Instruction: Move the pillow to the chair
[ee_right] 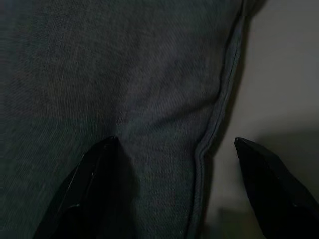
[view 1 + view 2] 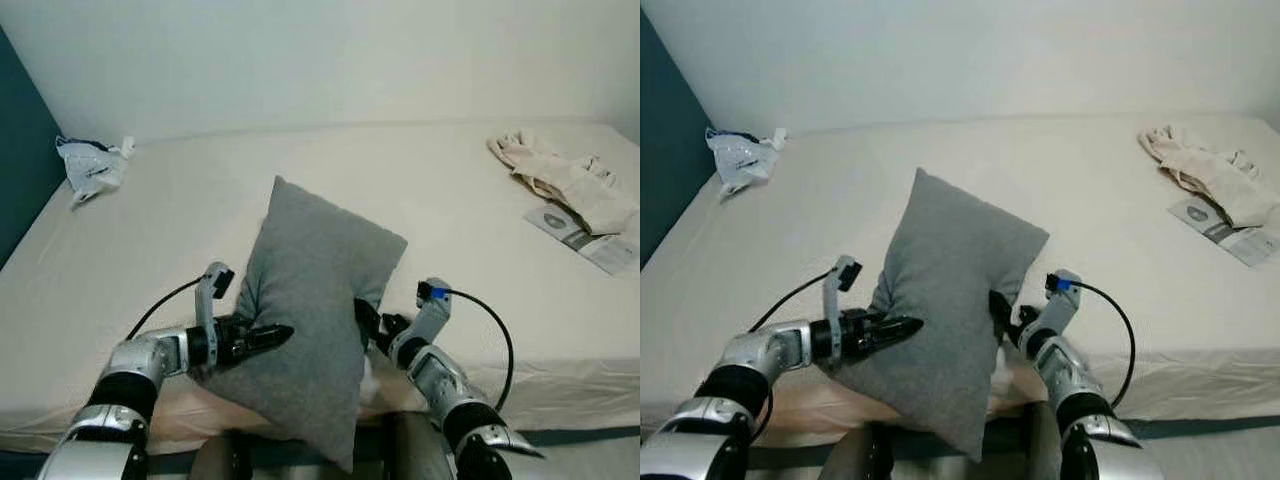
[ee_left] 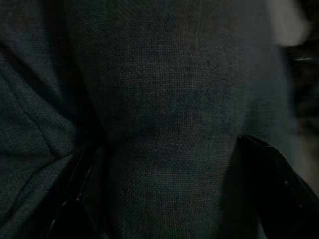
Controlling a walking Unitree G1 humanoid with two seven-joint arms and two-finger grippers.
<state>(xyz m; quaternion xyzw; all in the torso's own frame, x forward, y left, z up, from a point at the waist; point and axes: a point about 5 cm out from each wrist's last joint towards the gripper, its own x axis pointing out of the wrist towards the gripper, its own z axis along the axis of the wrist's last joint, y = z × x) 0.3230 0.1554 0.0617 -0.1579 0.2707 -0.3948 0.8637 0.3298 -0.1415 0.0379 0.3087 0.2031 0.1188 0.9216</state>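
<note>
A: Grippers?

B: Left gripper [image 2: 262,338] is pressed into the pillow's [image 2: 315,300] left side, low down. In the left wrist view its fingers [image 3: 75,199] are spread, with a bulge of grey fabric seated between them. The right gripper [image 2: 366,322] is set against the pillow's right edge, fingers [image 1: 92,186] also apart; the seam [image 1: 219,114] is seen running between them. Whether the fabric is actually pinched on that side can't be confirmed, the wrist view is dark.

A: Pillow position?

B: It is held between the two grippers, tilted, one corner up and one corner down. It is raised over the near edge of the bed [image 2: 420,200], with the lower corner hanging past that edge, close to the robot's body.

A: Anything else on the bed?

B: A crumpled white bag [image 2: 92,168] is seen at the far left corner, by the dark teal wall [image 2: 20,150]. A beige cloth [image 2: 565,180] is bunched at the far right, with a printed sheet [image 2: 585,238] lying just beside it, partly under it. Both are well apart from the pillow.
</note>
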